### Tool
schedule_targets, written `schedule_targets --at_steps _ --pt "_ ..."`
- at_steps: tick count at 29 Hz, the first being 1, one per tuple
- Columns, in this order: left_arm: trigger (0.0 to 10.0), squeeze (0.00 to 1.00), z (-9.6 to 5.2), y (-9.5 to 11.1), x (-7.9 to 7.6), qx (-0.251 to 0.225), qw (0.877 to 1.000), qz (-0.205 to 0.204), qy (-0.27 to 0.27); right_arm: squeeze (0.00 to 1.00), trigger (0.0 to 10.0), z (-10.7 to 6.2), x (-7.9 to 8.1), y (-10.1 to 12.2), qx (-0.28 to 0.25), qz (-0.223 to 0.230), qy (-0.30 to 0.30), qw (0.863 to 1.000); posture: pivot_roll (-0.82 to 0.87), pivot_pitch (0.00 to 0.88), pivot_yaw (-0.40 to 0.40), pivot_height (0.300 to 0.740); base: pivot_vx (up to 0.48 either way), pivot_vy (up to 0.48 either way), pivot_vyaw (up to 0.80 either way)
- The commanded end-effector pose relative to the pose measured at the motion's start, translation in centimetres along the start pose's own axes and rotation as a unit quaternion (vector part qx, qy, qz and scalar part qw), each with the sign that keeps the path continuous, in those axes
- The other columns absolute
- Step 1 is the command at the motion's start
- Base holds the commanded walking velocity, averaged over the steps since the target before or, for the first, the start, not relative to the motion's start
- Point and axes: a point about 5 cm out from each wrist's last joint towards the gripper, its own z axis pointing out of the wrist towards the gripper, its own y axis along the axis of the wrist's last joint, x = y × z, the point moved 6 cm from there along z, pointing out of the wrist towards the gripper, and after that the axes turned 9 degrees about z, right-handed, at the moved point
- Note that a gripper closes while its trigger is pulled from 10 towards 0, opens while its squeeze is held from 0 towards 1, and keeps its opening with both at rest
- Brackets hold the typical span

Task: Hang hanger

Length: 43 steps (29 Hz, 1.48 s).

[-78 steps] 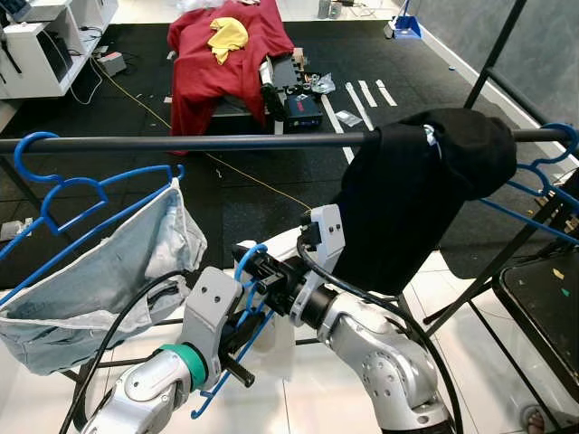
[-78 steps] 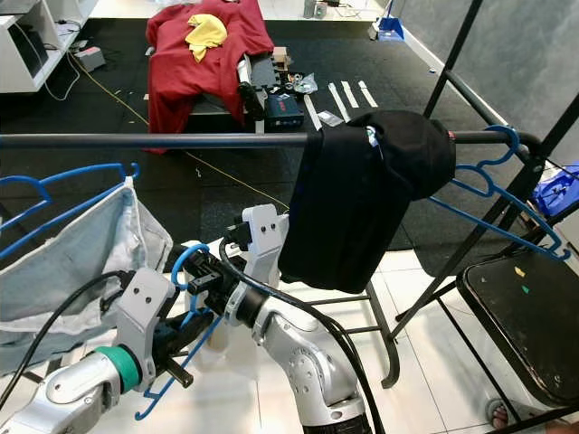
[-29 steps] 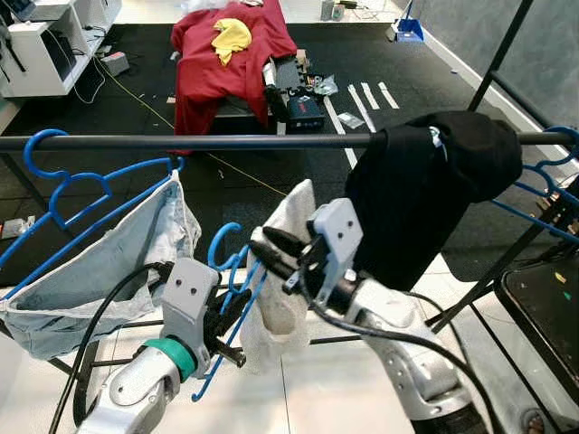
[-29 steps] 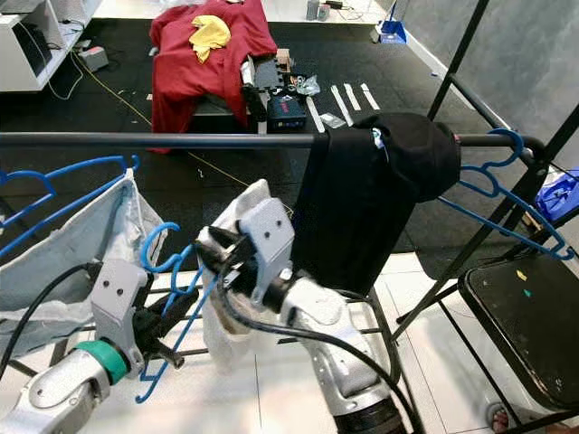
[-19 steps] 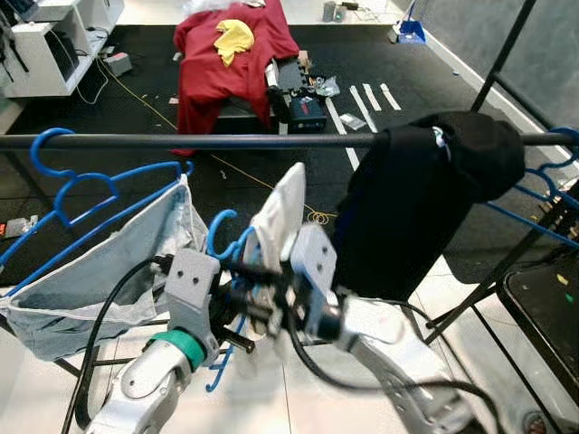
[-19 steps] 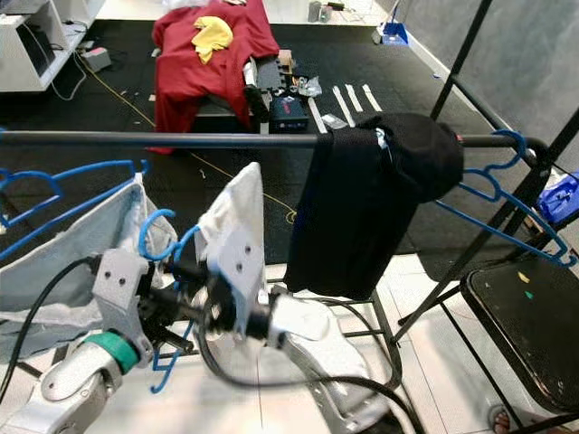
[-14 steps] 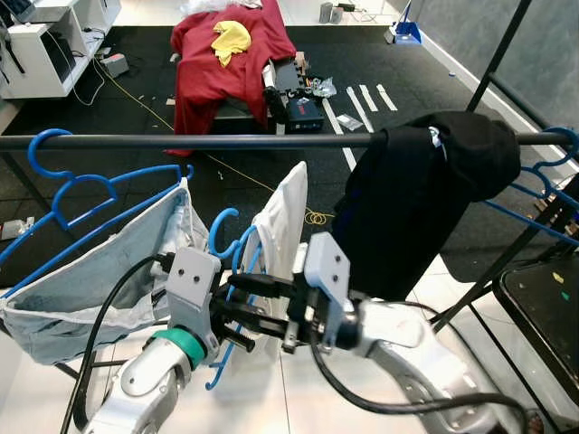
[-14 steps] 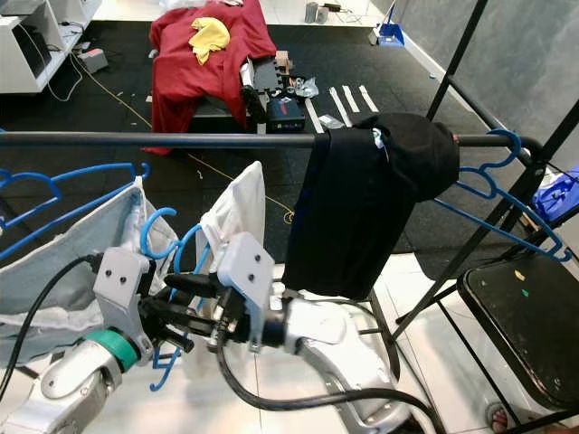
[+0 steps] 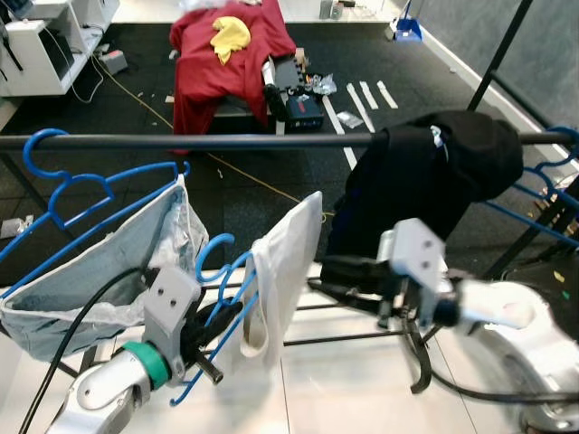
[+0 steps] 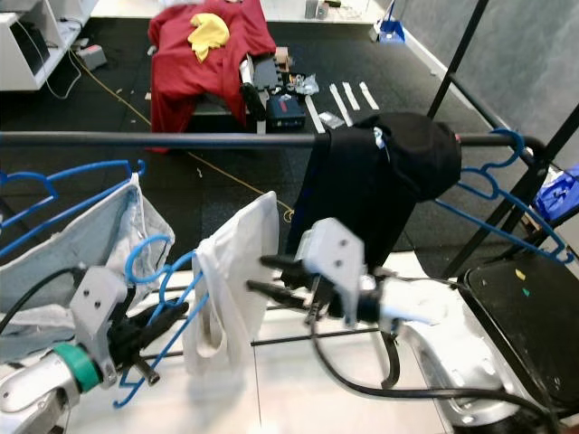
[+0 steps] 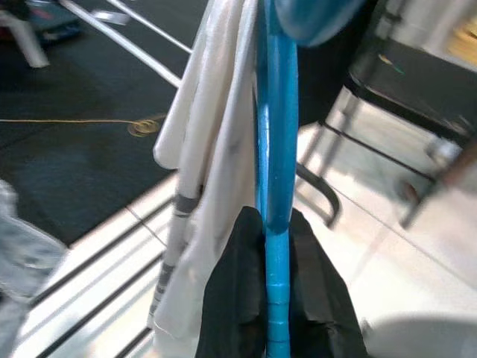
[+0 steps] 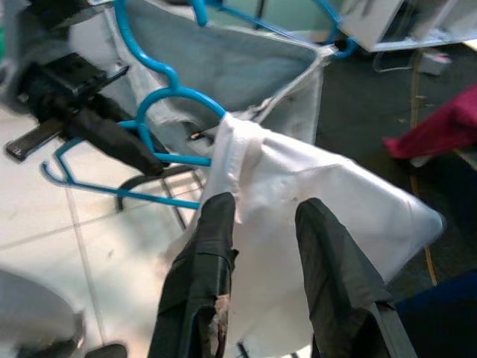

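Observation:
A blue hanger carries a white garment draped over one shoulder. My left gripper is shut on the hanger's upper arm and holds it below and in front of the black rail. The hanger's hook points up, short of the rail. My right gripper is open just right of the white garment, fingers pointing at it without touching. In the right wrist view the white garment lies just beyond the spread fingers.
Another blue hanger with a grey garment hangs on the rail at the left. A black garment is draped over the rail at the right, with a bare blue hanger beyond it. A black chair stands at the right.
My right gripper has let go of the white garment and drawn back to the right. The garment now hangs from the hanger alone. The left gripper with the hanger has moved a little.

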Motion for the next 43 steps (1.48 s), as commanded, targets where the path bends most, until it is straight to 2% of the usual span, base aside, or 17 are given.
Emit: schedule_targets --at_steps 1,3,6,8,10,13,19,24,27,31,33,34,35,41,43 --pt "10.0 0.00 -0.3 0.5 -1.4 -0.017 0.999 0.022 -0.043 0.00 10.0 -0.5 1.1 -0.3 0.011 0.007 0.028 1.000 -0.19 0.179 0.018 0.740 0.000 0.000 0.00" --pt "10.0 0.00 -0.9 0.3 -2.5 -0.013 0.994 0.046 -0.096 0.00 10.0 -1.3 2.3 -1.1 0.038 0.012 0.062 0.997 -0.19 0.180 0.015 0.740 0.000 0.000 0.00" --pt "10.0 0.00 -1.2 0.3 -2.8 -0.012 0.992 0.056 -0.112 0.00 10.0 -1.5 2.8 -1.5 0.049 0.012 0.077 0.996 -0.19 0.182 0.016 0.740 0.000 0.000 0.00" --pt "10.0 0.00 -1.5 0.5 -3.0 -0.017 0.987 0.080 -0.140 0.00 10.0 -2.0 3.7 -1.9 0.067 0.012 0.108 0.992 -0.20 0.183 0.017 0.740 0.000 0.000 0.00" --pt "10.0 0.00 -1.5 0.5 -3.0 -0.017 0.987 0.080 -0.140 0.00 10.0 -2.0 3.7 -1.9 0.067 0.012 0.108 0.992 -0.20 0.183 0.017 0.740 0.000 0.000 0.00" --pt "10.0 0.00 -1.8 1.0 -3.4 -0.026 0.981 0.098 -0.167 0.00 10.0 -2.5 4.2 -2.4 0.090 0.005 0.138 0.986 -0.20 0.184 0.021 0.740 0.000 0.000 0.00" --pt "10.0 0.00 -2.0 1.2 -3.5 -0.029 0.977 0.109 -0.183 0.00 10.0 -2.6 2.7 -1.4 0.095 -0.041 0.133 0.986 -0.19 0.182 0.025 0.740 0.000 0.000 0.00" --pt "10.0 0.00 -2.3 0.7 -3.8 -0.026 0.975 0.110 -0.191 0.00 10.0 -3.1 0.7 1.4 0.082 -0.093 0.103 0.987 -0.18 0.175 0.024 0.740 0.000 0.000 0.00" --pt "10.0 0.00 -2.3 0.6 -3.9 -0.026 0.975 0.111 -0.191 0.00 10.0 -3.3 0.5 1.6 0.082 -0.098 0.099 0.987 -0.18 0.173 0.023 0.740 0.000 0.000 0.00" --pt "10.0 0.00 -2.4 0.6 -3.8 -0.027 0.974 0.112 -0.193 0.00 10.0 -3.9 0.6 0.7 0.101 -0.084 0.107 0.985 -0.18 0.173 0.024 0.740 0.000 0.000 0.00" --pt "10.0 0.00 -2.4 0.7 -3.8 -0.030 0.973 0.114 -0.197 0.00 10.0 -4.1 1.8 -0.9 0.102 -0.023 0.145 0.984 -0.19 0.174 0.029 0.740 0.000 0.000 0.00" --pt "10.0 0.00 -2.4 0.7 -3.8 -0.030 0.973 0.114 -0.197 0.00 10.0 -4.1 1.8 -0.9 0.102 -0.023 0.145 0.984 -0.19 0.174 0.029 0.740 0.000 0.000 0.00" --pt "10.0 0.00 -2.3 0.8 -3.8 -0.032 0.973 0.115 -0.199 0.00 10.0 -3.9 2.4 -1.5 0.087 0.019 0.167 0.982 -0.18 0.173 0.034 0.740 0.000 0.000 0.00" --pt "10.0 0.00 -2.3 1.0 -3.7 -0.035 0.972 0.117 -0.199 0.00 10.0 -3.2 1.8 -2.2 0.085 0.028 0.168 0.982 -0.17 0.171 0.036 0.740 0.000 0.000 0.00" --pt "10.0 0.00 -2.4 1.1 -3.6 -0.036 0.972 0.118 -0.198 0.00 10.0 -2.5 1.3 -2.9 0.097 0.010 0.166 0.981 -0.16 0.171 0.037 0.740 0.000 0.000 0.00"
